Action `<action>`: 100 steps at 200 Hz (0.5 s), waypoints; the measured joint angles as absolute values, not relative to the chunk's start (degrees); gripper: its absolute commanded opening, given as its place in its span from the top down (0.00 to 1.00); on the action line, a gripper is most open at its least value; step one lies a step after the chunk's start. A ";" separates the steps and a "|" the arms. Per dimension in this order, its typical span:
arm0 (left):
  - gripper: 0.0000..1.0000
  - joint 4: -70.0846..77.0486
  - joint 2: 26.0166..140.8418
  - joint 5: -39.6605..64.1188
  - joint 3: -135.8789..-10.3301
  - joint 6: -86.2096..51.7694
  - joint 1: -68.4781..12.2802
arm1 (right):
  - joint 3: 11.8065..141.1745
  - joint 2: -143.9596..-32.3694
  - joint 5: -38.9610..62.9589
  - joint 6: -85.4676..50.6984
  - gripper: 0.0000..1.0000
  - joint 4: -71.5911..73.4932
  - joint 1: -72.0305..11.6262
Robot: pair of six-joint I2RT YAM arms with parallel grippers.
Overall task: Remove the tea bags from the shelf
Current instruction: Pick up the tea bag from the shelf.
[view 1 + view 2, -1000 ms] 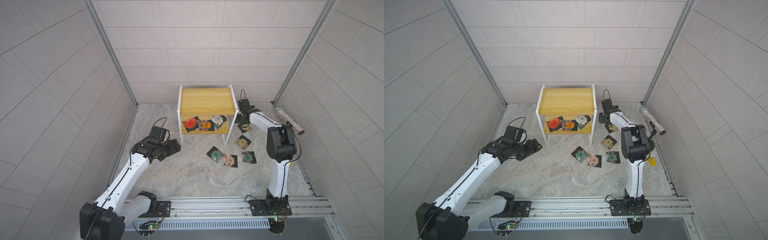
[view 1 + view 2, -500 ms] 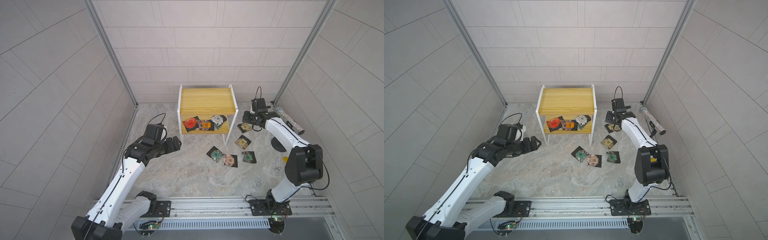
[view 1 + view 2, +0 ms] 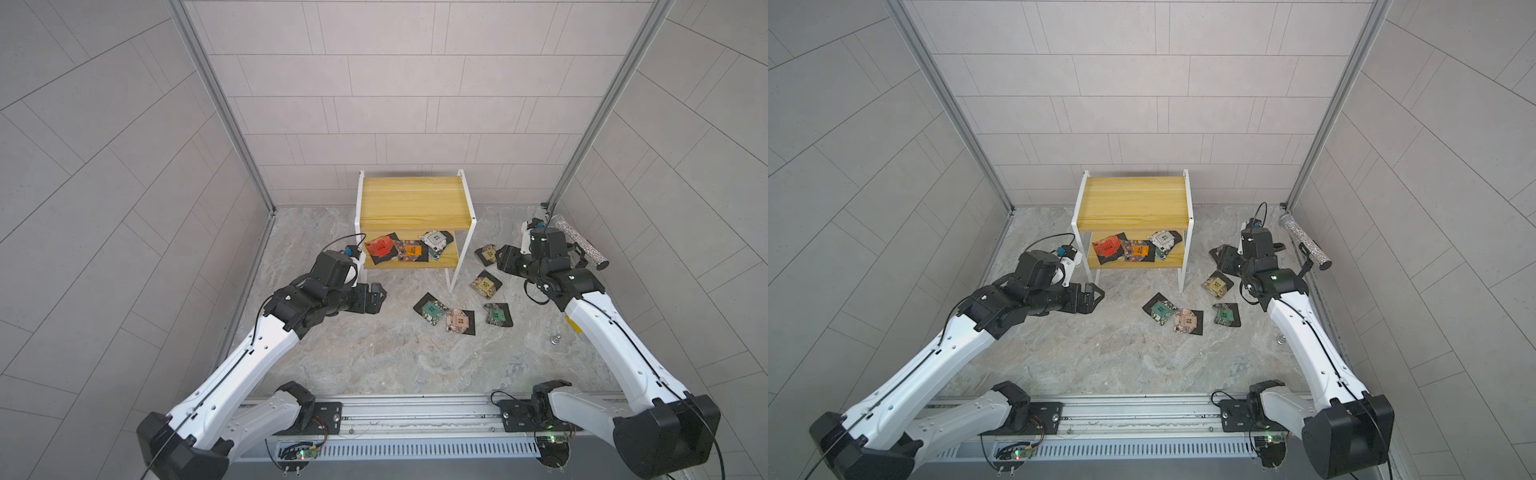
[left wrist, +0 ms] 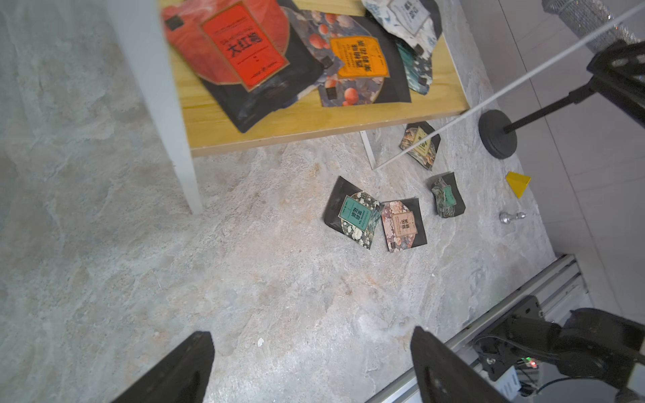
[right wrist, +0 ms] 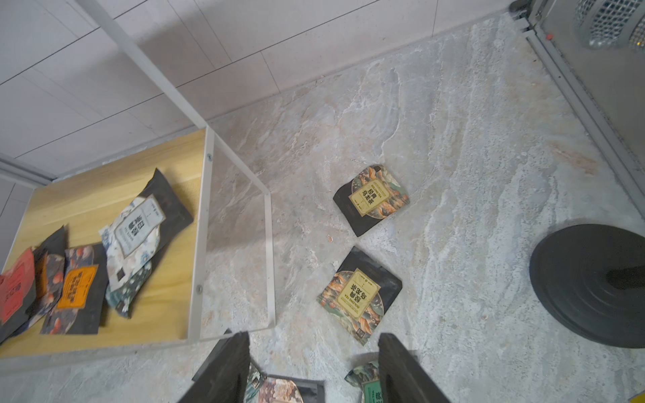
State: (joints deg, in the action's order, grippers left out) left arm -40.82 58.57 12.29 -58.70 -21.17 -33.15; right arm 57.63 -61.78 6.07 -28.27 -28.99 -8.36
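Yellow wood boards, white metal frame: the shelf [image 3: 411, 203] stands at the back wall. Its upper board is bare.

Its lower board carries at least four tea bags [image 3: 399, 254]: the red-label bag [image 3: 379, 248], the orange-label bag [image 3: 412, 250], the white-label bag [image 3: 435, 239], and a dark bag [image 4: 415, 66] partly under the white one.

Five more bags lie flat on the floor [image 3: 374, 353] beside the shelf's front right leg, two of them overlapping. Judgement: the task is roughly half done, and the lower board is yet to be cleared.

The left gripper [image 4: 312, 343] hovers over bare floor near the front left leg, fingers spread wide, holding and touching nothing. The right gripper [image 5: 314, 338] hangs above the floor bags, fingers apart, gripping nothing.
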 measured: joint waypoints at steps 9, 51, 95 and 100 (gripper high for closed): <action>0.05 -40.14 58.76 10.57 -58.70 -19.64 -35.11 | 56.51 -60.12 6.22 -27.83 0.37 -28.99 -8.95; 0.06 -34.00 58.08 4.27 -56.23 -11.09 -41.30 | 49.78 -51.86 6.07 -24.51 0.37 -27.00 -15.84; 0.04 -22.39 54.54 0.89 -47.46 4.32 -43.66 | 42.78 -46.46 5.58 -21.82 0.37 -23.86 -21.23; 0.04 -19.99 53.95 0.62 -45.78 5.93 -43.81 | 42.28 -46.22 5.52 -21.58 0.37 -23.57 -21.56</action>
State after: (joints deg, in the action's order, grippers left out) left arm -19.99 53.95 0.62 -45.78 5.93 -43.81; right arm 42.28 -46.22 5.52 -21.58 -23.57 -21.56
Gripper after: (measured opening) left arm 0.945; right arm 0.630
